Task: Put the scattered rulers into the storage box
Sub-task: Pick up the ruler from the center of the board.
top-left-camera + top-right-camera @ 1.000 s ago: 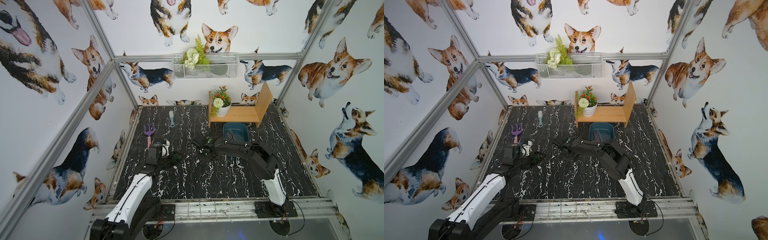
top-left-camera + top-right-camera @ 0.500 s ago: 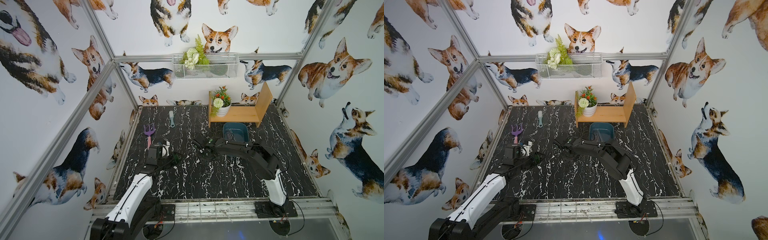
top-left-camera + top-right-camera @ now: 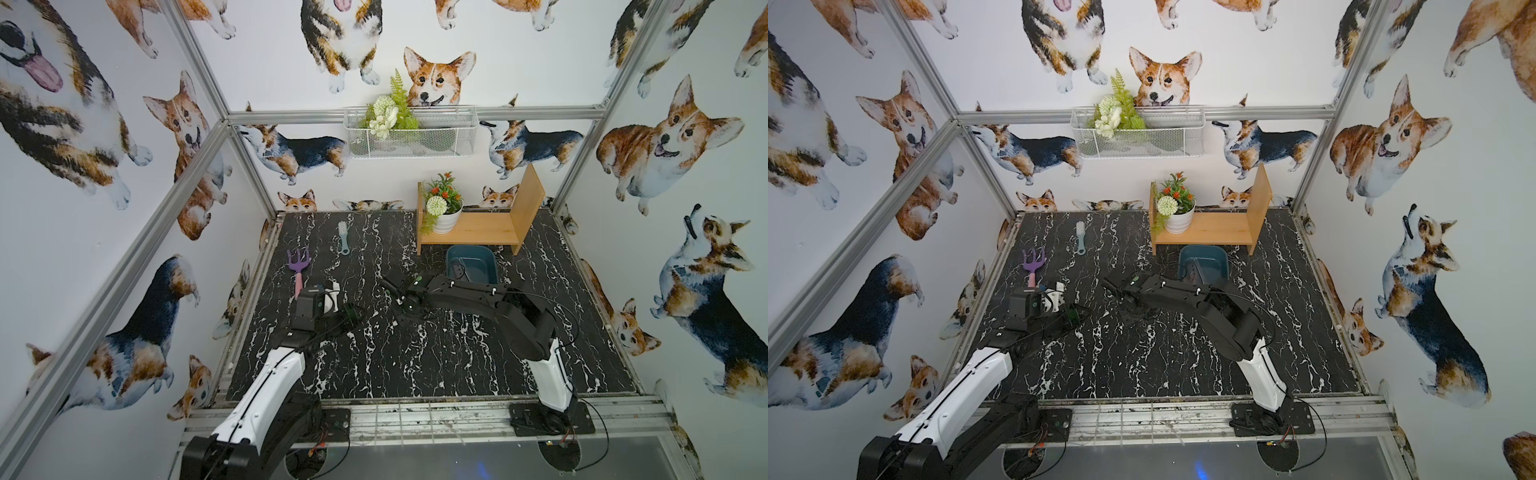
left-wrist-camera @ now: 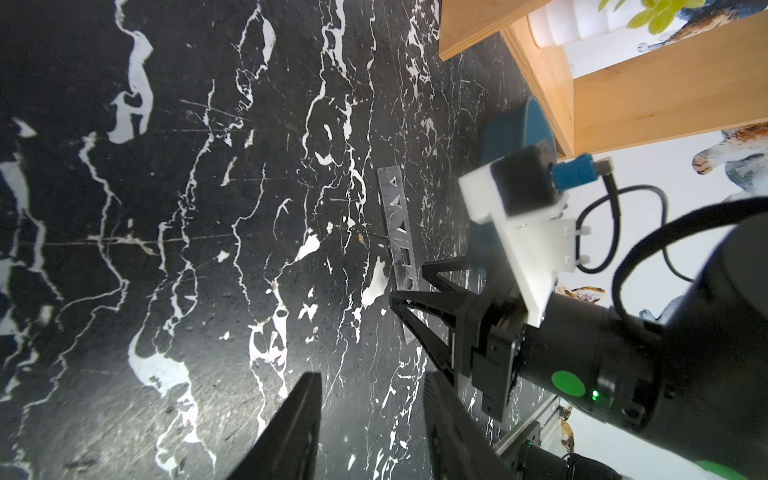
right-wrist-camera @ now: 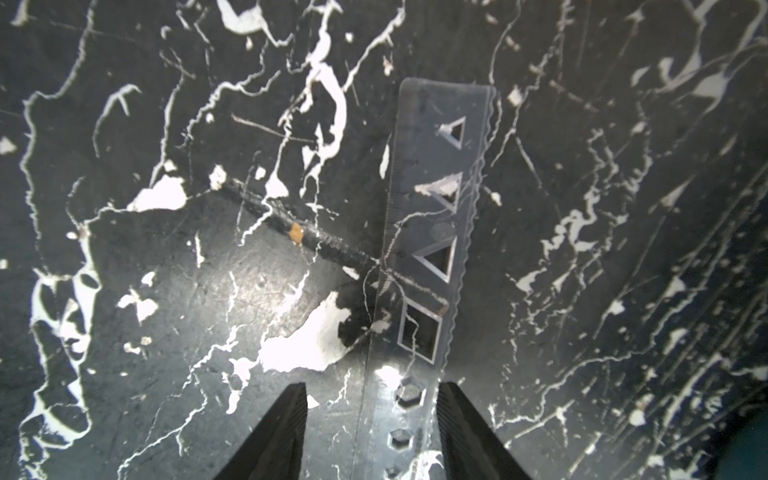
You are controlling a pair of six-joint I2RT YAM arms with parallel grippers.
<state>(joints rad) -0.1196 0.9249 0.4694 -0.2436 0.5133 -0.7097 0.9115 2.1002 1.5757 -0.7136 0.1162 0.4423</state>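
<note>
Far to the left of the storage box (image 3: 491, 266), a purple and pink toy fork (image 3: 298, 266) and a pale blue brush (image 3: 343, 237) lay on the black marble table (image 3: 415, 365). Closer to the box, but well apart from it on its left, the left gripper (image 4: 374, 415) hung over bare table. Its fingers (image 4: 299, 428) stood apart with nothing between them. Nearer to the box, on the same side, the right gripper (image 5: 370, 432) pointed down at the table, and its fingers (image 5: 461, 432) were also apart. The long clear ruler (image 5: 432, 232) lay flat on the table to the left of the box, outside it. Its near end lay between these two fingers, and I could not tell if either finger touched it. The ruler had triangle, square and hexagon holes and one wavy edge. In both top views it was too faint to see. The box stood in front of the wooden shelf (image 3: 478, 228), which carried a white flower pot (image 3: 446, 222).
</note>
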